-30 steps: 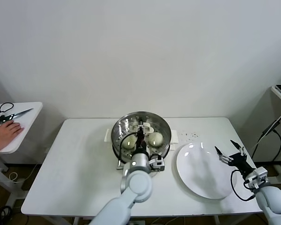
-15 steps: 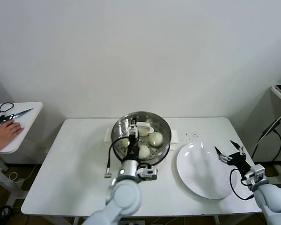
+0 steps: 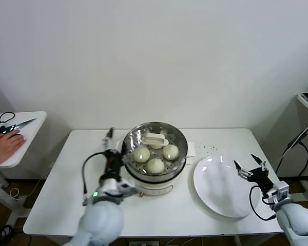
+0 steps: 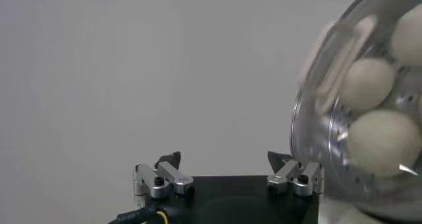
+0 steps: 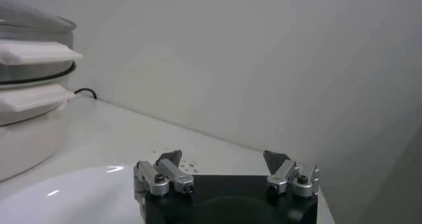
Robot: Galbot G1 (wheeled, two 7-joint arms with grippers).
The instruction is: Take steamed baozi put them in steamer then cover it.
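The steamer (image 3: 155, 177) stands mid-table with the glass cover (image 3: 177, 139) lying on it, white handle (image 3: 155, 139) on top. Several cream baozi (image 3: 155, 165) show through the glass. My left gripper (image 3: 117, 143) is open and empty just left of the pot, apart from it. In the left wrist view the left gripper (image 4: 224, 159) holds nothing, and the covered steamer (image 4: 310, 146) with baozi (image 4: 382, 140) lies off to one side. My right gripper (image 3: 250, 166) hangs open and empty by the plate's right edge; the right wrist view shows the right gripper (image 5: 223, 158) with nothing in it and the steamer (image 5: 26, 133) farther off.
A flat white plate (image 3: 220, 187) lies right of the steamer, with crumbs (image 3: 210, 148) behind it. A side table (image 3: 20, 136) at far left carries scissors (image 3: 13, 125) and a person's hand (image 3: 5, 146). Cables hang at the right edge.
My left gripper let go of the cover's handle, opened wide and drew back to the left of the steamer. The cover stays on the pot. The right arm barely moved.
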